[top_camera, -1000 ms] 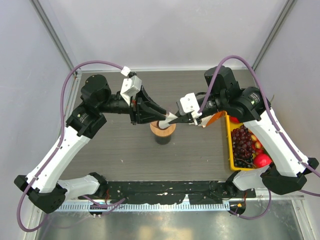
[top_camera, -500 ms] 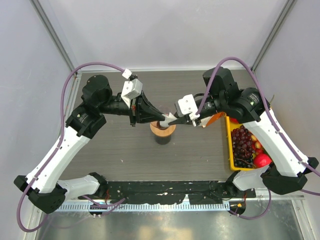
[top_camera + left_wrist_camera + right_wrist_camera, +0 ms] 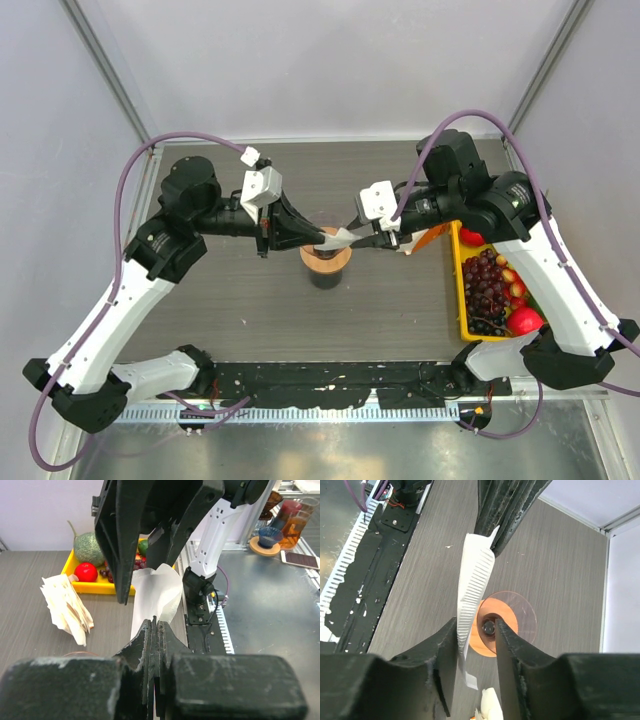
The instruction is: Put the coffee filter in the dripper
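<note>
The coffee filter (image 3: 343, 236), a thin white paper cone, hangs stretched between my two grippers just above the dripper (image 3: 326, 262), whose tan wooden ring and dark centre sit mid-table. My left gripper (image 3: 322, 238) is shut on the filter's left end; in the left wrist view the jaws (image 3: 156, 622) pinch the paper (image 3: 156, 592). My right gripper (image 3: 362, 238) is open around the other end. In the right wrist view the filter (image 3: 475, 575) lies edge-on against one finger of the right gripper (image 3: 475, 621), with a gap to the other, and the dripper (image 3: 512, 617) is right below.
A ruffled bunch of white filters (image 3: 65, 607) lies to the right of the dripper, also showing in the right wrist view (image 3: 490, 705). A yellow tray (image 3: 462, 300) with grapes and other fruit stands at the right edge. The black base rail (image 3: 330, 380) runs along the near edge.
My left gripper has drawn a little to the left and my right gripper a little to the right and back. The filter between them now lies flatter and longer over the dripper.
</note>
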`<state>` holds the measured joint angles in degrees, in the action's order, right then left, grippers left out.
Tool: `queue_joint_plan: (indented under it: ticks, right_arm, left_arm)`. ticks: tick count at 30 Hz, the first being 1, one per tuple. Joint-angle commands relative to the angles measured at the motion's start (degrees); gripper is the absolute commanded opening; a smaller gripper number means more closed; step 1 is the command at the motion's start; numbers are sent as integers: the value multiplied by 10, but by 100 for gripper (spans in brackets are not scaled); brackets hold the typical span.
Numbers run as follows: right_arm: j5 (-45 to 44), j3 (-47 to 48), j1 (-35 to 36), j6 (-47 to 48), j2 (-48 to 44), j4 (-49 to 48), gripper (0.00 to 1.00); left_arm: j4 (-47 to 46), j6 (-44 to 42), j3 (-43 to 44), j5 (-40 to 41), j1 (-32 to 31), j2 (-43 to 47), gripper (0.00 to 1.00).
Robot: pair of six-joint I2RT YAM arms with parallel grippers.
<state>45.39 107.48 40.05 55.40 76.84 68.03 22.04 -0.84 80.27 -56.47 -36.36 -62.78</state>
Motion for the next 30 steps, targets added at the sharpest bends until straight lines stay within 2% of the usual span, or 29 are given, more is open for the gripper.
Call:
queue_joint_plan:
  ticks: [1,3,4,5,8,12,15,18,21,26,30]
  right_arm:
    - [1,33,0,15,-6,19,36]
    - [4,33,0,17,-3,25,23]
    - [5,33,0,17,-1,25,11]
    - [1,30,0,18,0,25,5]
    - [-10,26,-1,32,2,20,5]
    - [-9,26,0,39,3,16,5]
    - [1,28,0,50,5,27,5]
    - [5,33,0,52,9,36,5]
    - [9,36,0,55,9,44,5]
    - [19,39,0,60,9,41,5]
    - [25,37,0,59,6,32,5]
  left_arm:
    - [15,-33,22,17,0,-1,0]
    - [13,-36,22,28,1,1,0]
    - [9,-35,21,29,0,3,0]
    - [3,-31,22,29,1,3,0]
    - [-9,-11,24,20,0,2,1]
    - [-11,-6,29,29,1,1,10]
    - [-20,-7,26,30,0,4,23]
    - [-28,-12,24,30,1,10,29]
    - [-31,-23,22,29,1,15,29]
    - [-18,-36,17,34,1,12,22]
    - [-6,-43,11,44,0,8,21]
